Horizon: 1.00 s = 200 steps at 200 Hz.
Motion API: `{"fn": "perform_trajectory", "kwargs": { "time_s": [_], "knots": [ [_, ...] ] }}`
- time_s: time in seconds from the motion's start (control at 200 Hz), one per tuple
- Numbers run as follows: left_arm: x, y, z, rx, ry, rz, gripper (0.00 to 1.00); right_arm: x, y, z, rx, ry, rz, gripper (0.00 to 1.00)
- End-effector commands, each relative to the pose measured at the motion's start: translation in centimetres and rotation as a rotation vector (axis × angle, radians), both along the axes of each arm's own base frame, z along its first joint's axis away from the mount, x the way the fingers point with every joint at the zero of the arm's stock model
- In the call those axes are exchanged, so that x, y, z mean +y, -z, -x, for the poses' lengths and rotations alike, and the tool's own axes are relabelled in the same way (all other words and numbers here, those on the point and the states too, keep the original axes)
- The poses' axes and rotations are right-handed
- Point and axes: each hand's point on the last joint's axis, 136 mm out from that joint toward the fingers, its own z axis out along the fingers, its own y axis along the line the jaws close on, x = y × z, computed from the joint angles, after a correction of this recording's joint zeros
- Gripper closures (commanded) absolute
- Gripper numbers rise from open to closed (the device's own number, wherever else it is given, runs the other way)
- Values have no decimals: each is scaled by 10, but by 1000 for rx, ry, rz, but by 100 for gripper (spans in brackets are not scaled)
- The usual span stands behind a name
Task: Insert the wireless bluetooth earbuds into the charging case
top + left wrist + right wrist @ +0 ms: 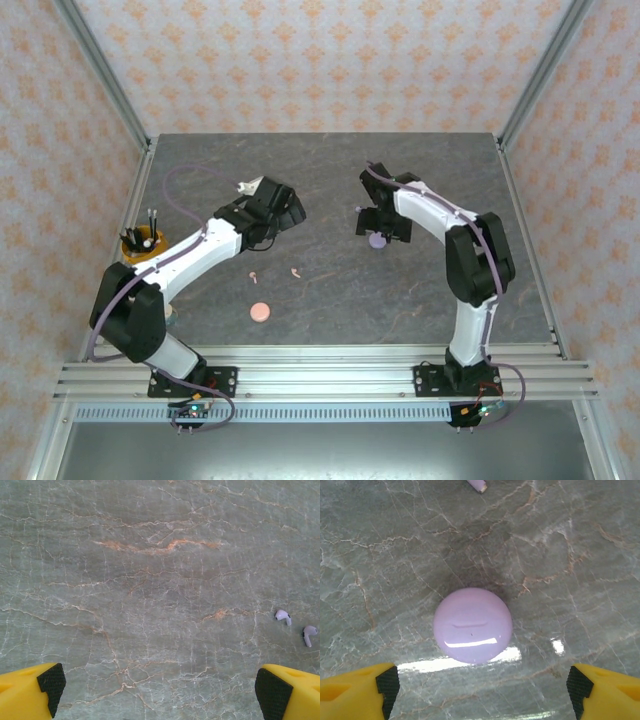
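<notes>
Some of this is hard to read from here: in the right wrist view a cut-off earbud (477,484) shows just a pale purple stem end at the top edge, straight ahead of my right end effector (480,685), and its body is out of frame. From above, the two pink earbuds (255,275) are mere specks on the surface (150,580), behind my left end effector (160,685) and toward the bases, with the pink case (260,312) nearer still; I cannot tell which way they point. The two purple earbuds (283,616) are clearer: glossy, pale, bulb heads with short stems, lying just beside each other ahead of the left end effector's right finger. The nearer-centre one runs head-left, stem slanting back to the right; the outer one has its stem pointing back toward the finger. Both end effectors have their jaws wide apart, gripping nothing. The purple case (472,625), round and shiny, sits just ahead of the right one, centred between the fingers, untouched.
</notes>
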Motion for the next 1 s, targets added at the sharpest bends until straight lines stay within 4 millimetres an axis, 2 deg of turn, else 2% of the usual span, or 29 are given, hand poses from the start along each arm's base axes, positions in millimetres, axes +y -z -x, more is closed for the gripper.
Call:
{"fn": "perform_trajectory", "kwargs": {
  "time_s": [0.0,0.225,0.375,0.636,0.836,0.996],
  "knots": [
    [-6,-9,-3,-7,-12,10,0,-3,2,2,53,-38,51,12],
    [-20,-12,-6,-23,11,87,0,3,17,-9,76,-43,52,17],
    [-23,-19,-7,-55,-6,141,0,3,23,-11,81,-43,55,19],
    [-26,-26,-6,-36,-24,174,0,-2,30,-12,88,-24,37,23],
    [-40,-35,-10,-53,-11,263,0,-5,39,-10,100,6,-9,25],
    [-44,-31,-11,-33,-10,281,0,-4,45,-8,109,15,-29,28]
  ]
}}
